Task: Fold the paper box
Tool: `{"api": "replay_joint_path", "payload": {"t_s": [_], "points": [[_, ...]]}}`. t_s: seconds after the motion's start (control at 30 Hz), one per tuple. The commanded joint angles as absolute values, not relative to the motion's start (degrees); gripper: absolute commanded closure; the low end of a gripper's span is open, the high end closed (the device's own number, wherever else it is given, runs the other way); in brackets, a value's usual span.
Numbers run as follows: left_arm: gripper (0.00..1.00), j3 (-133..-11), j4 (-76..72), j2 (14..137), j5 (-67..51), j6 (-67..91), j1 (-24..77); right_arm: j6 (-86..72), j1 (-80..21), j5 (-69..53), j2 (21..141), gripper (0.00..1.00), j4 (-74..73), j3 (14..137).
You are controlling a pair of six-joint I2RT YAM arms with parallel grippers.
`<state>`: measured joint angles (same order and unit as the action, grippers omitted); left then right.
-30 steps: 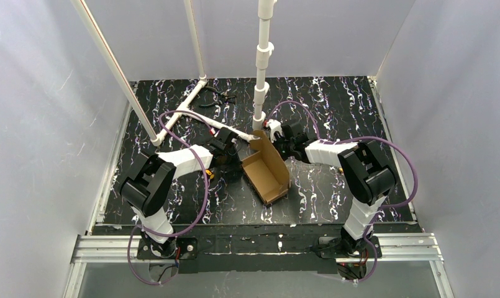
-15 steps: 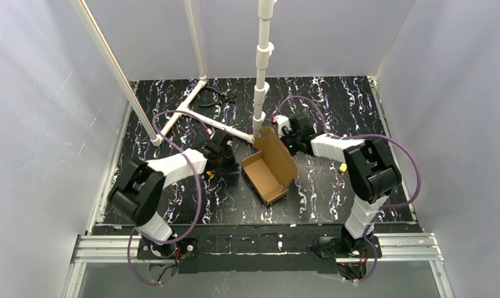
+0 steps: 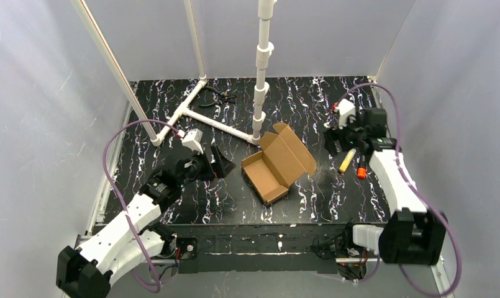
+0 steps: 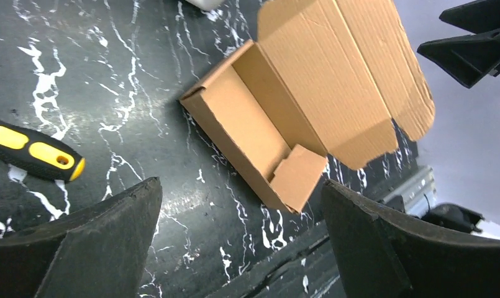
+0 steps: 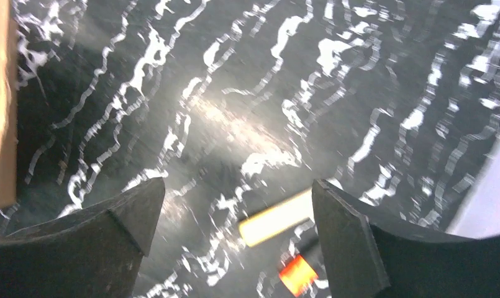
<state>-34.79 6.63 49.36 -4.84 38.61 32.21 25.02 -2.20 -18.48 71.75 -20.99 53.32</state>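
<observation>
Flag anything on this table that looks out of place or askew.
The paper box sits at a diagonal, its lid open and leaning right, and an end tab pokes up inside. Loose tools lie around it: a yellow handle and an orange handle to its right, and a dark tool at the back.

- paper box (image 3: 275, 164): one, centre frame.
- Tools: two, left tool (image 4: 240, 185) and right tool (image 5: 238, 186).
- Loose handles: three, being yellow handle (image 3: 346, 160), orange handle (image 3: 361, 169) and black-and-yellow handle (image 4: 33, 155).
- pliers (image 3: 219, 94): one, upper centre.
</observation>
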Motion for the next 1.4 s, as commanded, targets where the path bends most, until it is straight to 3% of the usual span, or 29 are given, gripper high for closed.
{"api": "replay_joint_path", "payload": {"t_s": [0.0,0.2,0.57,1.03,1.3,1.37], "points": [[0.02,-30.9,4.8,47.5,-12.5,37.0,31.5,34.0,3.5,-19.1,63.0,0.02,-34.0,50.4],[0.02,-23.9,-3.2,46.0,-17.4,42.2,31.5,23.4,8.8,-13.8,65.1,0.03,-34.7,49.6],[0.02,-20.9,-0.4,42.1,-11.5,44.3,31.5,-3.5,11.5,-6.2,77.0,0.09,-22.6,50.2],[0.02,-20.7,-1.3,44.4,-9.6,44.3,31.5,-6.0,12.5,-5.6,80.4,0.22,-16.1,47.0],[0.02,-21.1,-0.4,43.9,-8.8,44.3,31.5,-5.9,12.5,-5.5,91.0,0.37,-17.7,51.6],[0.02,-21.0,1.6,43.1,-8.4,44.3,31.5,-5.9,12.5,-5.3,92.5,0.45,-17.2,51.8]]}}
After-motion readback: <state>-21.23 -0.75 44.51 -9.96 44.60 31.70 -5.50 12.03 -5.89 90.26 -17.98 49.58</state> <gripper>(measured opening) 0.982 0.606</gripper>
